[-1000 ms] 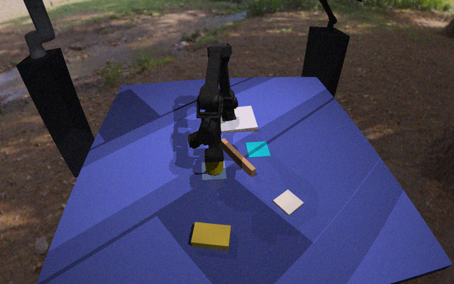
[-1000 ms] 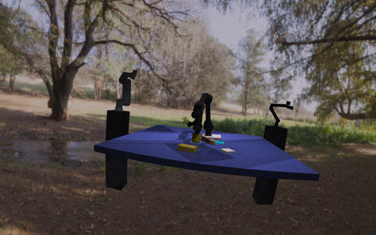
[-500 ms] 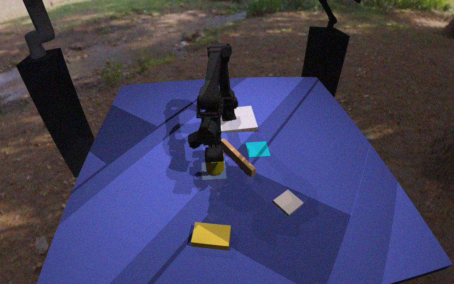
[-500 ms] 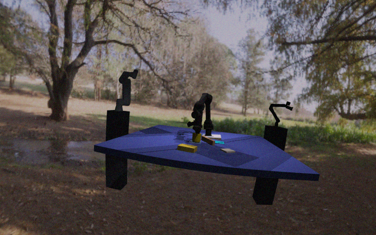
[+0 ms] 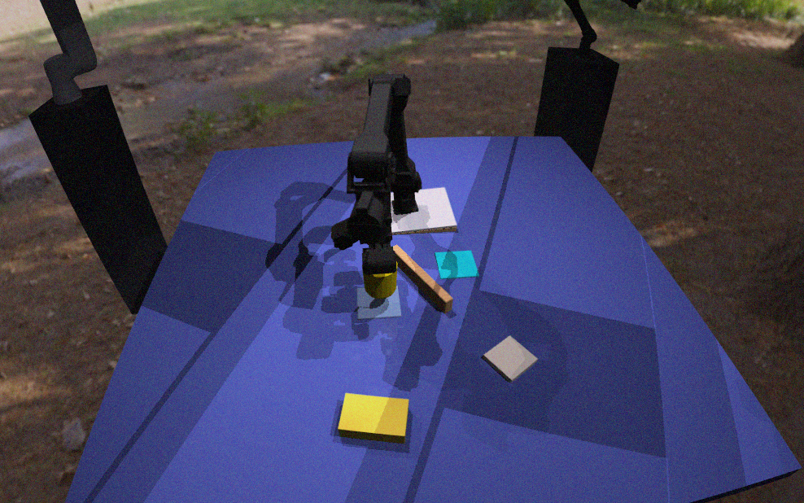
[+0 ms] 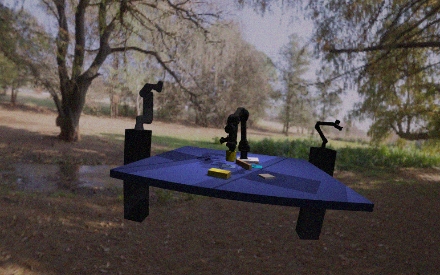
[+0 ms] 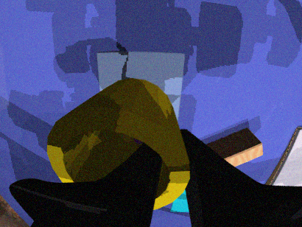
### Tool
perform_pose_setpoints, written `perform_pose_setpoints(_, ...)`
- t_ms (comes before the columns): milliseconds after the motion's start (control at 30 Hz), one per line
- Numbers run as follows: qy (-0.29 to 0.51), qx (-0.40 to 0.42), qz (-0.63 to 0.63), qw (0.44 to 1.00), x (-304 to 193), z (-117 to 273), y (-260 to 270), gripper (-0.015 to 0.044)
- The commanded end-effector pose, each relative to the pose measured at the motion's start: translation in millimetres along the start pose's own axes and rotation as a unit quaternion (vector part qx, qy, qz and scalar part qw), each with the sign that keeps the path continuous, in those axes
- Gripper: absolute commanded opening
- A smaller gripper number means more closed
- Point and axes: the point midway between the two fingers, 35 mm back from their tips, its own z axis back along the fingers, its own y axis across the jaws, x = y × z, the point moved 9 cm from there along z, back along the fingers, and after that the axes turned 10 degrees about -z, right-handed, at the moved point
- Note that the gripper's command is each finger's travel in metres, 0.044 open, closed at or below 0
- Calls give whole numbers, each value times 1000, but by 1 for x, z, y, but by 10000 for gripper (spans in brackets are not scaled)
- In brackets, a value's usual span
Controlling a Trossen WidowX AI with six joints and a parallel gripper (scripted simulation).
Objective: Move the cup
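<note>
The yellow cup [image 5: 380, 286] [image 6: 230, 156] [image 7: 88, 125] hangs a little above the pale grey-blue pad [image 5: 388, 310] [image 6: 228, 166] [image 7: 147, 64], looking roughly upright in the top and exterior views. My gripper [image 5: 379, 266] [image 6: 230, 150] [image 7: 171, 134] is shut on the cup's wall, with one finger inside the rim and the other outside. A small purple spot [image 7: 137, 141], perhaps a marble, shows inside the cup; other marbles are hidden. The cyan pad [image 5: 456, 264] [image 6: 256, 166] [image 7: 180, 205] lies on the table with nothing standing on it.
A wooden bar [image 5: 421, 277] [image 6: 243, 163] [image 7: 236, 146] lies between the two pads. A white slab [image 5: 439, 208] [image 6: 253, 159] [image 7: 291, 169] lies by the arm's base. A yellow block [image 5: 373, 413] [image 6: 218, 172] and a beige tile [image 5: 510, 357] [image 6: 266, 176] lie farther out.
</note>
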Motion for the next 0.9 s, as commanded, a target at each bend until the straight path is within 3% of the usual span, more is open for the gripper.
perform_pose_setpoints(0,-2,3,-1,1000,0,16,0,0)
perform_pose_setpoints(867,0,1,1,1000,-2,22,-3,0)
